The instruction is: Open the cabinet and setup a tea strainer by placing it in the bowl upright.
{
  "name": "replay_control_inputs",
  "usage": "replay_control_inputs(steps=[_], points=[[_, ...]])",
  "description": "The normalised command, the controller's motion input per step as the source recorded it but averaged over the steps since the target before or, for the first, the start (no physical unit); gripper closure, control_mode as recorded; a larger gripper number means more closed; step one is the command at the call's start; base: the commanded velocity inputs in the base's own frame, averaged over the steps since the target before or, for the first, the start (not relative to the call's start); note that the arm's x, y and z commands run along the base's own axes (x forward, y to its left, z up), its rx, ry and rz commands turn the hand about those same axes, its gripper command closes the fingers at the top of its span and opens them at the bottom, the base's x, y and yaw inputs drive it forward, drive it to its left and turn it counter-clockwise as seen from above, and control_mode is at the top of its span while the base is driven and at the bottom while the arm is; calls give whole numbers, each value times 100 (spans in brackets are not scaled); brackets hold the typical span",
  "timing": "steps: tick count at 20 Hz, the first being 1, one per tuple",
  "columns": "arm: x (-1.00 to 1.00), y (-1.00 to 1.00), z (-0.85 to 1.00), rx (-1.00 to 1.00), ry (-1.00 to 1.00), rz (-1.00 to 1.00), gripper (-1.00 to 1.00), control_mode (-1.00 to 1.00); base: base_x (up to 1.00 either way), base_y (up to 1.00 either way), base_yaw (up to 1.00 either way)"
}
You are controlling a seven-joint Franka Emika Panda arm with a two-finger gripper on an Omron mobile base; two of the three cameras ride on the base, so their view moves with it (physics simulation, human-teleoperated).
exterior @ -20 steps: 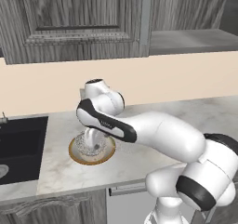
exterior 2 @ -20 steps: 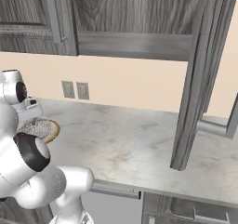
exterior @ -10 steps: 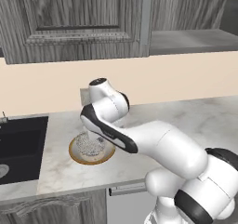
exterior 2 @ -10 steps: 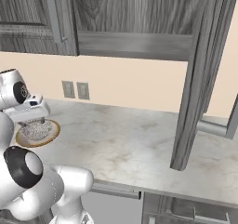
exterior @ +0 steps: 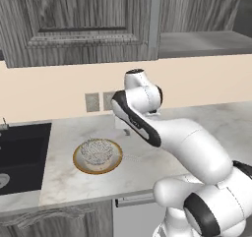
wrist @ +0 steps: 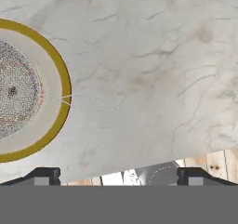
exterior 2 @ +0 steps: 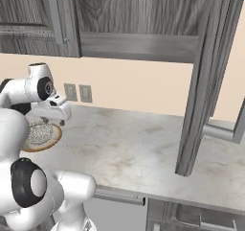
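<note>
The bowl sits on the marble counter left of my arm, gold-rimmed and cream inside. The tea strainer rests in it with the mesh cup opening upward, and its thin wire handle reaches over the rim onto the counter. My gripper hangs open above the counter just right of the bowl, holding nothing. The cabinet stands open, its door swung out and its grey shelf bare.
A black sink lies left of the bowl. Wall outlets sit on the beige backsplash behind. The open door's handle juts out over the right counter. Marble counter stretches to the right.
My gripper has lifted off the bowl and drawn back to the right and up. The strainer stays in the bowl, released.
</note>
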Motion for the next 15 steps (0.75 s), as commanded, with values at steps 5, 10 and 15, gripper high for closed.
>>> replay_control_inputs(steps=[5, 10, 15], points=[[0, -100, 0, 28, 0, -33, -100, -100, 0, 0, 0], [0, -100, 0, 23, 0, -32, -100, -100, 0, 0, 0], [1, -100, -1, 14, 0, -27, -100, -100, 0, 0, 0]])
